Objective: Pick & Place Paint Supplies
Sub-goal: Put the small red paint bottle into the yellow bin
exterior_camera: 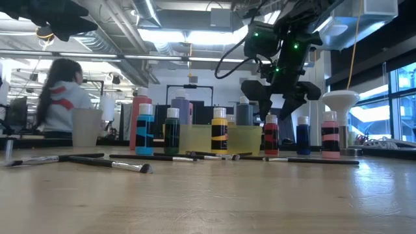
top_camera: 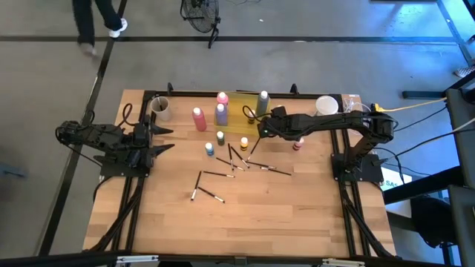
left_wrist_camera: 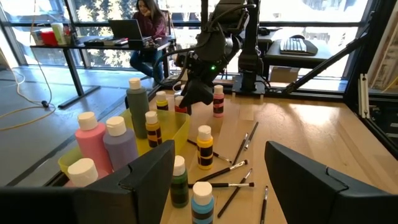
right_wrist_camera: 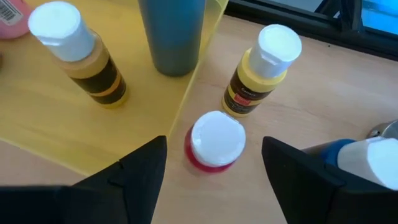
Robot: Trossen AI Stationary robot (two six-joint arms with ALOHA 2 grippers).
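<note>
Here the right end effector (right_wrist_camera: 214, 163) hangs open and empty just above a small red bottle (right_wrist_camera: 214, 144) with a white cap, which stands upright on the bench (top_camera: 282, 215) right beside the yellow tray's (right_wrist_camera: 43, 134) edge. A yellow bottle (right_wrist_camera: 264, 68) with a dark label stands near it outside the tray, while an orange one (right_wrist_camera: 81, 56) and the tall grey bottle (right_wrist_camera: 172, 34) stand inside. The left end effector (top_camera: 159, 139) waits open and empty at the bench's left edge.
</note>
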